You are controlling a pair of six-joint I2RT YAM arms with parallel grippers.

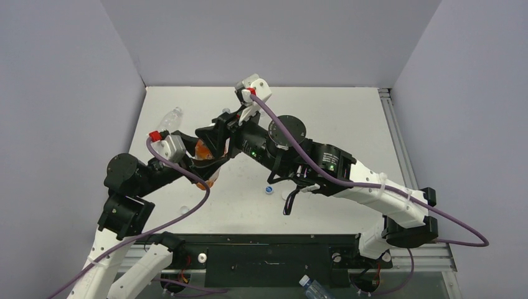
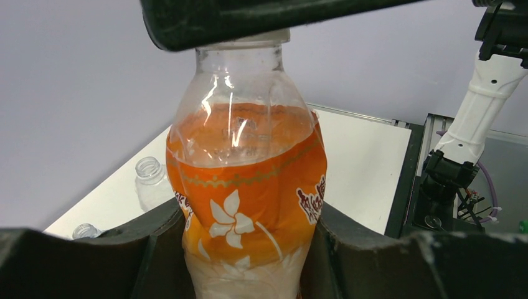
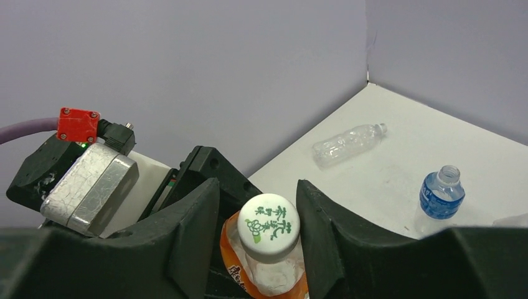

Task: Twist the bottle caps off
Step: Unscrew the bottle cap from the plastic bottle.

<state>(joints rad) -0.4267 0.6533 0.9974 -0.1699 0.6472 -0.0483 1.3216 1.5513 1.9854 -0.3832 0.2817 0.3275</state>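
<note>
My left gripper (image 2: 249, 249) is shut on the lower body of an orange-labelled bottle (image 2: 246, 187) and holds it upright above the table; the bottle also shows in the top view (image 1: 202, 151). Its white cap with green print (image 3: 269, 225) sits on the neck between my right gripper's (image 3: 258, 230) open fingers. The right finger (image 3: 324, 230) touches the cap and the left finger stands a little apart. A loose blue cap with a white top (image 1: 269, 190) lies on the table under the right arm.
A capless clear bottle (image 3: 348, 143) lies near the back left corner, also in the top view (image 1: 171, 118). A capless blue-labelled bottle (image 3: 441, 196) stands nearby. Another bottle (image 1: 314, 288) lies below the table's front edge. Grey walls enclose the table.
</note>
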